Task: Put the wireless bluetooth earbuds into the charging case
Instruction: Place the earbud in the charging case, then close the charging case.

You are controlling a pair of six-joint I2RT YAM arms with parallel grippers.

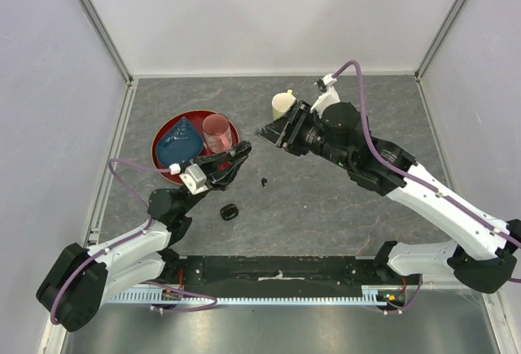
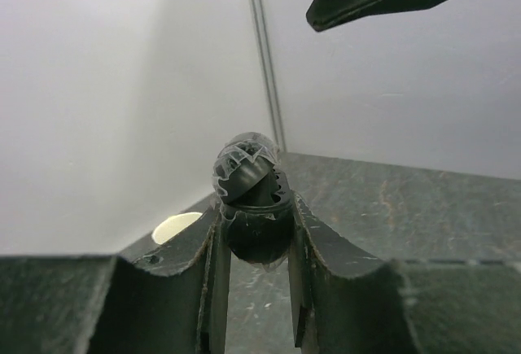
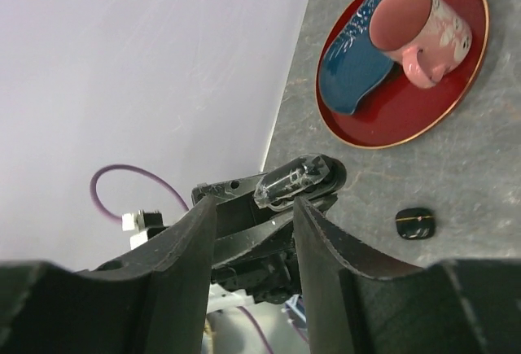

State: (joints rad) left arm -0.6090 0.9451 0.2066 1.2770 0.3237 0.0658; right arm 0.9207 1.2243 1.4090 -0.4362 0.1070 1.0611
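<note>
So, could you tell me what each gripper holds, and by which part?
The left gripper clamps the case by the sides of its dark base; the right gripper is open and holds nothing.

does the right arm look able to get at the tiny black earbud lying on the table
Probably yes: the earbud lies on bare table near the right hand, whose jaws stand open and empty. The left hand, holding the charging case, sits beside it, not over it.
</note>
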